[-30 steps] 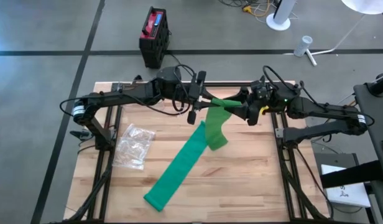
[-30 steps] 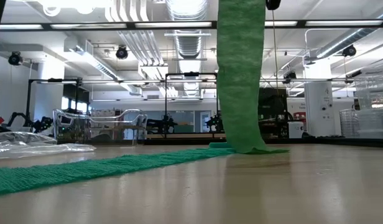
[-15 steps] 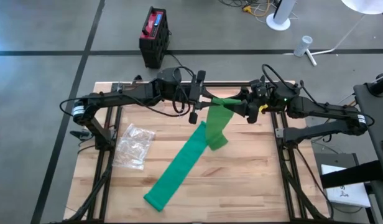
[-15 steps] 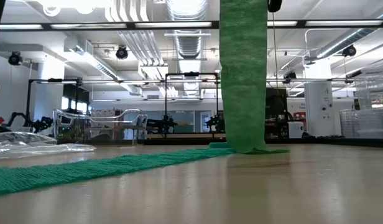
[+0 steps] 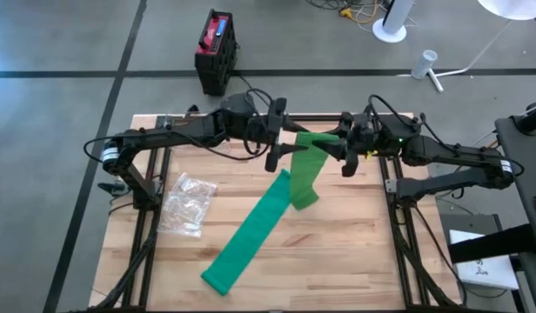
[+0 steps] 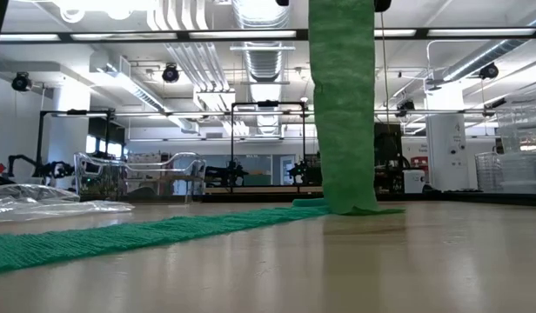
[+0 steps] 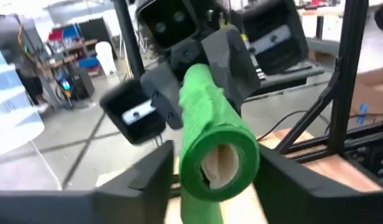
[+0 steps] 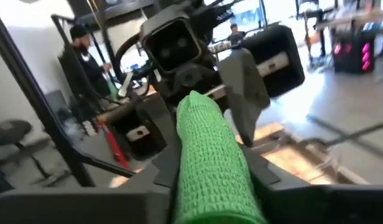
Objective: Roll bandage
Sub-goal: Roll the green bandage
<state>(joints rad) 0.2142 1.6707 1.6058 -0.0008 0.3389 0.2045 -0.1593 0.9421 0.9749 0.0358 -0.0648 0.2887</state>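
Two pincers meet over the tabletop's (image 5: 355, 252) far side: your left pincer (image 5: 280, 145) is open around one end and your right pincer (image 5: 345, 149) grasps the other end of the green bandage roll (image 5: 313, 141), raised so its loose tail (image 5: 251, 239) hangs free for winding.

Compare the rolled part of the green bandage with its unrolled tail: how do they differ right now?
The rolled part is a tight cylinder held up in the air between the left gripper and right gripper; the unrolled tail is a flat strip hanging down to the wooden table. Both are one green bandage.
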